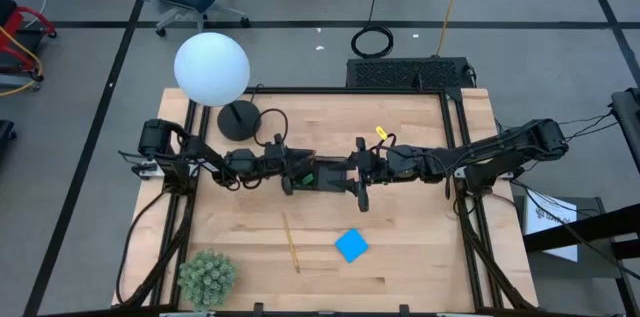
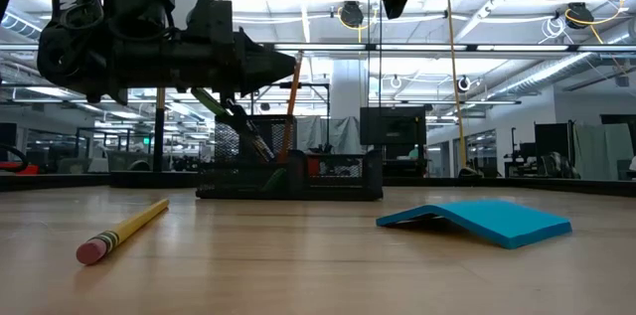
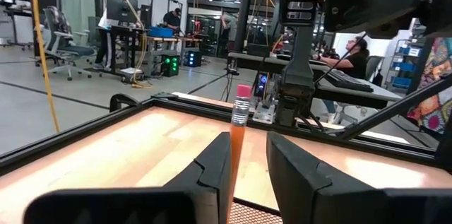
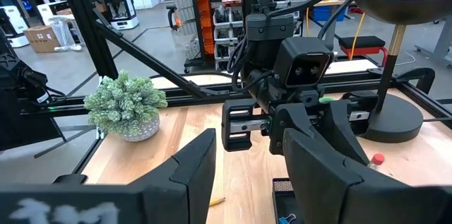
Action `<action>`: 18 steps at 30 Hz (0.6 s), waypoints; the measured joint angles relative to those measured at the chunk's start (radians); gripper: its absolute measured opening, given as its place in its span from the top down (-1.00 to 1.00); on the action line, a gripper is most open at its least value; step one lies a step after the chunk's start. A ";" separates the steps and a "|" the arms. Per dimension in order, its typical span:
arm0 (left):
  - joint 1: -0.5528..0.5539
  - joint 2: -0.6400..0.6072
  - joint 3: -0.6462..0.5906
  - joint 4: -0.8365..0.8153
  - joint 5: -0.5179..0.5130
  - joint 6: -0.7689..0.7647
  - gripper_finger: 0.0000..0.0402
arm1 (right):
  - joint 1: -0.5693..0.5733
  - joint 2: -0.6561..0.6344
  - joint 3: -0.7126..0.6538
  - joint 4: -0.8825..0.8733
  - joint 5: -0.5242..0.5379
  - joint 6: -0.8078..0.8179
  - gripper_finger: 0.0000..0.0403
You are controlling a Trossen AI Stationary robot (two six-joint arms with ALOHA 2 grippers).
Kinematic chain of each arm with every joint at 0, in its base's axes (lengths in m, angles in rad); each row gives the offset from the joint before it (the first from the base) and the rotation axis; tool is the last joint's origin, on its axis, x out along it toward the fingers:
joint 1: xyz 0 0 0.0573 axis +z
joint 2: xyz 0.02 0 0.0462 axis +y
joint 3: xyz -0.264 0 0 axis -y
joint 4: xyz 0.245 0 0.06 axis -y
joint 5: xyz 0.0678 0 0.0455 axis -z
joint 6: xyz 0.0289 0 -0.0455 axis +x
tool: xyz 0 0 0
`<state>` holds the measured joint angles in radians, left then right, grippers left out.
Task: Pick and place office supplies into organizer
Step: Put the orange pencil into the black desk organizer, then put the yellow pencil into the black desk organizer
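The left gripper (image 3: 247,171) hovers over the organizer (image 1: 325,175) at the table's (image 1: 420,247) middle, jaws narrowly parted around an upright pencil (image 3: 239,139), eraser up; whether they grip it I cannot tell. The right gripper (image 4: 247,157) faces it, jaws apart and empty. Another pencil (image 1: 290,242) lies lengthwise nearer the left arm, the blue pad (image 1: 351,246) beside it. The organizer's compartments are mostly hidden

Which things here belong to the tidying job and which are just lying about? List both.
Job:
- organizer
- orange pencil, standing in it
- loose yellow pencil
- blue pad

Lying about:
- white globe lamp
- spiky plant ball
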<state>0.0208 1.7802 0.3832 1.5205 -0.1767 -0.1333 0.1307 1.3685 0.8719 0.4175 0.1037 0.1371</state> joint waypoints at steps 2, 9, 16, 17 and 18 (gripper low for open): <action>0.000 0.000 0.000 0.000 0.013 0.000 0.56 | 0.000 0.000 0.000 0.000 0.000 0.000 0.23; -0.017 0.000 -0.001 0.017 0.027 0.026 0.56 | 0.000 0.000 0.000 0.000 0.000 0.000 0.23; -0.037 -0.029 0.001 0.025 0.023 0.055 0.56 | 0.000 0.000 0.000 0.000 0.000 0.000 0.23; -0.037 -0.038 0.001 0.019 0.023 0.062 0.56 | 0.000 0.000 0.000 -0.001 0.000 0.000 0.23; -0.038 -0.050 0.001 0.006 0.023 0.073 0.56 | 0.000 0.000 0.000 -0.002 0.000 0.000 0.23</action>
<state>-0.0177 1.7302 0.3840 1.5267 -0.1539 -0.0606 0.1307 1.3689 0.8722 0.4153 0.1037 0.1371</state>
